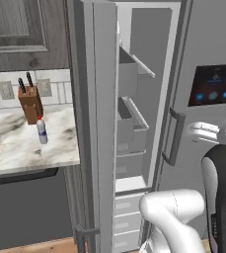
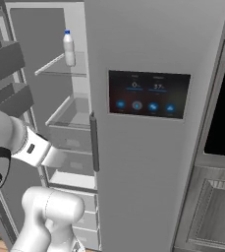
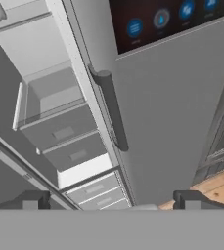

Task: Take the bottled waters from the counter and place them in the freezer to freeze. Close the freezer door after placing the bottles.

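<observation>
The freezer door [image 1: 100, 123] stands open, edge-on between the counter [image 1: 16, 148] and the freezer [image 2: 72, 118]. A knife block [image 1: 30, 103] sits on the counter with the red-capped bottle [image 1: 42, 131] upright just in front. The blue-capped bottle [image 2: 69, 47] stands on the top freezer shelf. The display's writing is unreadable. The gripper [image 3: 111, 201], fingers apart and empty, faces the drawers and the neighbouring door's handle [image 3: 112, 110].

The freezer door [image 1: 100, 123] stands swung out, a tall slab between the counter [image 1: 16, 148] and the freezer [image 2: 67, 133] opening. On the counter, a knife block [image 1: 30, 104] stands just behind the red-capped bottle [image 1: 42, 131], near the slab's right edge. Inside, the blue-capped bottle [image 2: 69, 47] occupies the top shelf; lower shelves look free.
</observation>
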